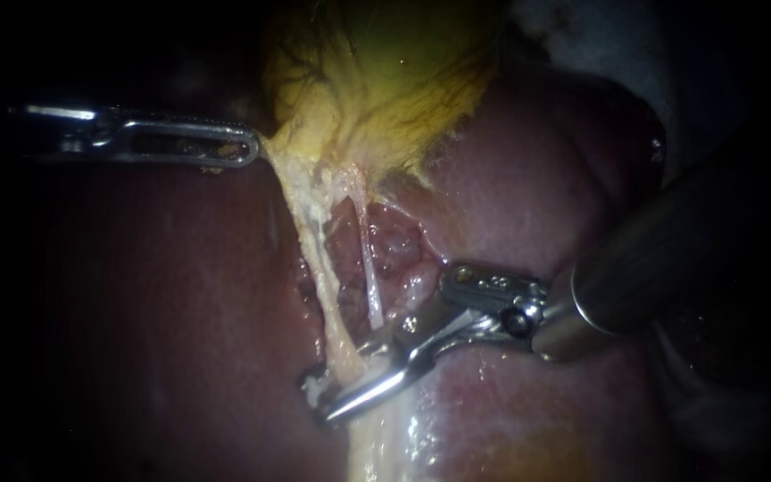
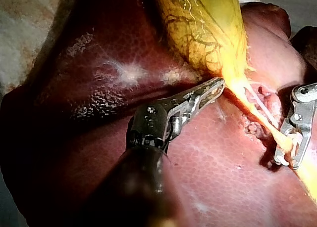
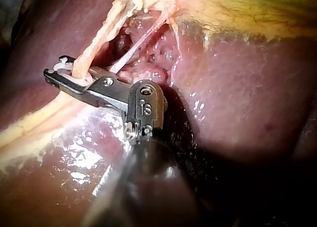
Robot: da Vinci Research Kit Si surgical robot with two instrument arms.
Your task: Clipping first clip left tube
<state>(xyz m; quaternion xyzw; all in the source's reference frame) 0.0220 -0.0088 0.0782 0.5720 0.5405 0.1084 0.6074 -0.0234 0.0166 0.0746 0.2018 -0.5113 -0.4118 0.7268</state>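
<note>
The left tube [image 1: 314, 259], a thick pale yellow strand, runs down from the gallbladder [image 1: 385, 71] over the liver [image 1: 162, 312]. My right instrument [image 1: 344, 384] comes in from the right, and its jaws are closed across the lower end of this tube. A white clip [image 1: 314, 390] shows at the jaw tips. The right wrist view shows the tube [image 3: 96, 44] pinched between the jaws [image 3: 54, 68]. A thin whitish right tube [image 1: 369, 268] lies just beside, outside the jaws. My left instrument [image 1: 256, 150] is shut on the gallbladder's edge and holds it taut to the left [image 2: 218, 84].
Raw pink tissue [image 1: 394, 250] lies open between the two tubes. Dark red liver [image 2: 223, 177] surrounds the site to the left, right and below. The right instrument's wide shaft [image 1: 653, 259] covers the right part of the endoscope view.
</note>
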